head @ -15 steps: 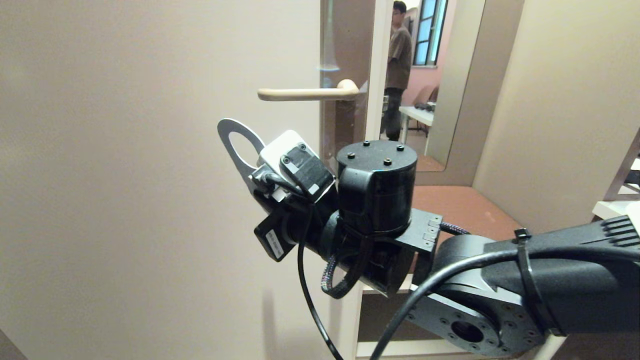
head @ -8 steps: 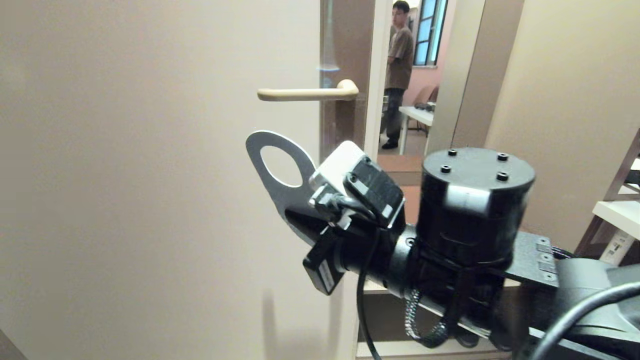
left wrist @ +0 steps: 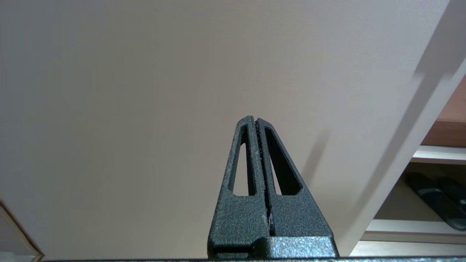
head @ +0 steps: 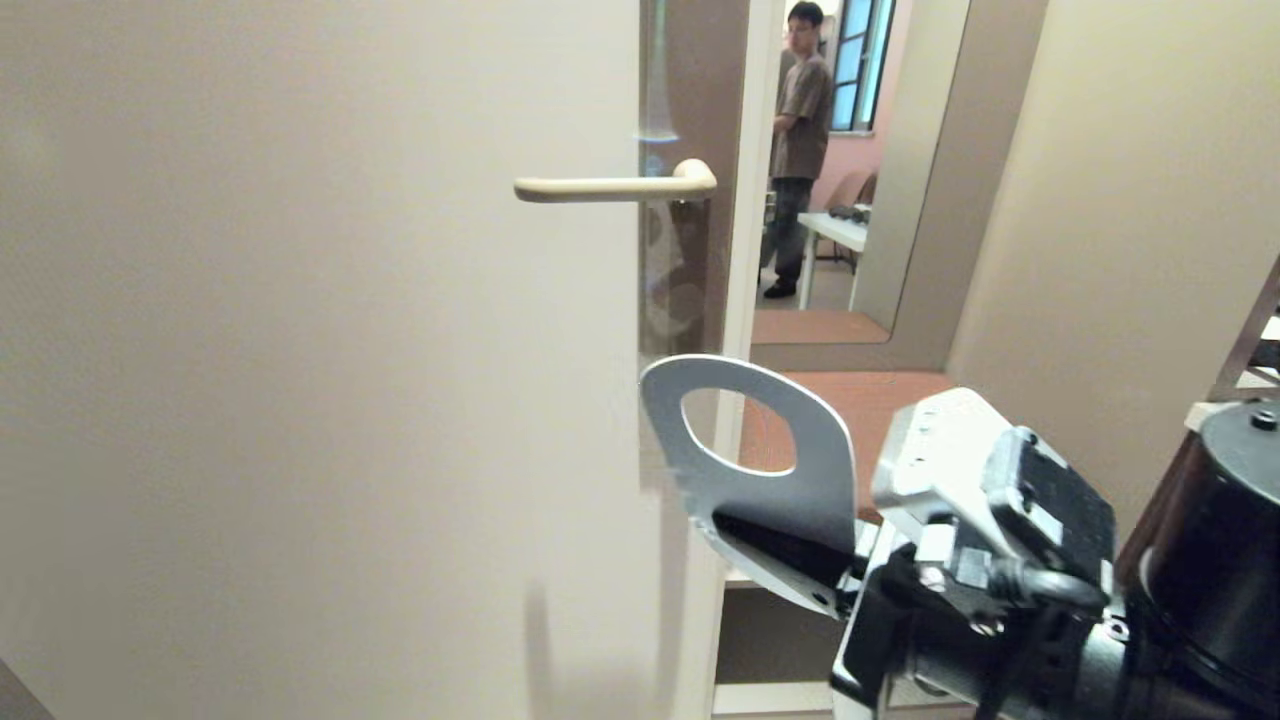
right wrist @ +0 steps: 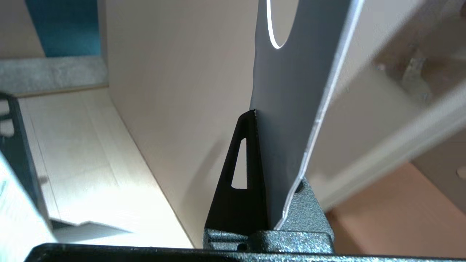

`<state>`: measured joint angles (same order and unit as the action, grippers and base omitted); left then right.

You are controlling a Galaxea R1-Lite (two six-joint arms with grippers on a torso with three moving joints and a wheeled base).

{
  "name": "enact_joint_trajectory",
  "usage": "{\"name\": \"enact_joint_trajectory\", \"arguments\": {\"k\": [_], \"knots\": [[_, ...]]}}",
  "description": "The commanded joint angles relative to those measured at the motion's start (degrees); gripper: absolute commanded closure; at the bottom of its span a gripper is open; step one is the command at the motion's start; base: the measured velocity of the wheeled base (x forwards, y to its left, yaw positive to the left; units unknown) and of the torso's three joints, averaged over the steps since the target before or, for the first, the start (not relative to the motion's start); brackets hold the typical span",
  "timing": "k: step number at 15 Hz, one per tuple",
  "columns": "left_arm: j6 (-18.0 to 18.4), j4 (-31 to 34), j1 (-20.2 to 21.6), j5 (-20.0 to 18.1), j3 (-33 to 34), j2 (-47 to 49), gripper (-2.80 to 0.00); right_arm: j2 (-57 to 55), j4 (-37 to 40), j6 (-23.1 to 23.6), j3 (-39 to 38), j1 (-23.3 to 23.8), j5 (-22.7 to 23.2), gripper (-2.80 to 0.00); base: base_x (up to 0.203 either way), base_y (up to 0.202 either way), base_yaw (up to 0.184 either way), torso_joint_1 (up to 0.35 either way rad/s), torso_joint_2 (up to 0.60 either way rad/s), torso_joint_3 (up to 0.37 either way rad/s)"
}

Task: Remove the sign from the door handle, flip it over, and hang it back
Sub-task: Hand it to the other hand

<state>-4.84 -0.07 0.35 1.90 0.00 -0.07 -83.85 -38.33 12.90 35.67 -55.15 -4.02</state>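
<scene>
The left hand (left wrist: 256,123) sits parked with its fingers pressed together on nothing, facing the pale door (head: 300,350), and takes no part. Up and away from the right hand, on the door, the door handle (head: 610,187) stands bare, a level lever with its free end pointing away from the brown backplate (head: 690,250). The sign (head: 760,480) is off it and well below it, out past the door's edge, pinched flat at its lower end between the closed fingers of the right hand (right wrist: 260,116). Its long axis runs out from the fingertips, slanting up toward the handle side, with the oval hole at the far, upper end. The face seen in both views reads as plain grey; no lettering shows, so I cannot tell which side is turned toward the door. The risks I judge from here: the grip holds only one end of a thin card, so a quick wrist turn could let it pivot or slip; and the hole must meet the lever's free end squarely, else the card's rim would butt against it and bend. A person (head: 800,150) shows in the mirror, well clear.
</scene>
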Motion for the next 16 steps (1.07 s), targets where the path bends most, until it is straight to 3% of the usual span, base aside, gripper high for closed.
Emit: {"name": "enact_joint_trajectory", "arguments": {"k": [1, 8, 12, 16], "knots": [[0.0, 0.0, 0.1, 0.0, 0.0, 0.1, 0.0, 5.0, -0.3, 0.1, -3.6, 0.0, -0.3, 0.0, 0.0, 0.0, 0.0, 0.0, 0.0, 0.0], [-0.1, 0.0, 0.1, 0.0, 0.0, 0.1, 0.0, 14.6, -0.3, -0.5, -14.7, 0.3, -2.9, 0.0, 0.0, 0.0, 0.0, 0.0, 0.0, 0.0], [0.0, 0.0, 0.0, 0.0, 0.0, 0.1, 0.0, 16.3, -0.3, -1.7, -16.1, 2.3, -11.3, 0.0, 0.0, 0.0, 0.0, 0.0, 0.0, 0.0], [0.0, 0.0, 0.0, 0.0, 0.0, 0.1, 0.0, 21.1, -0.2, -1.7, -20.9, 2.9, -13.2, 0.0, 0.0, 0.0, 0.0, 0.0, 0.0, 0.0]]}}
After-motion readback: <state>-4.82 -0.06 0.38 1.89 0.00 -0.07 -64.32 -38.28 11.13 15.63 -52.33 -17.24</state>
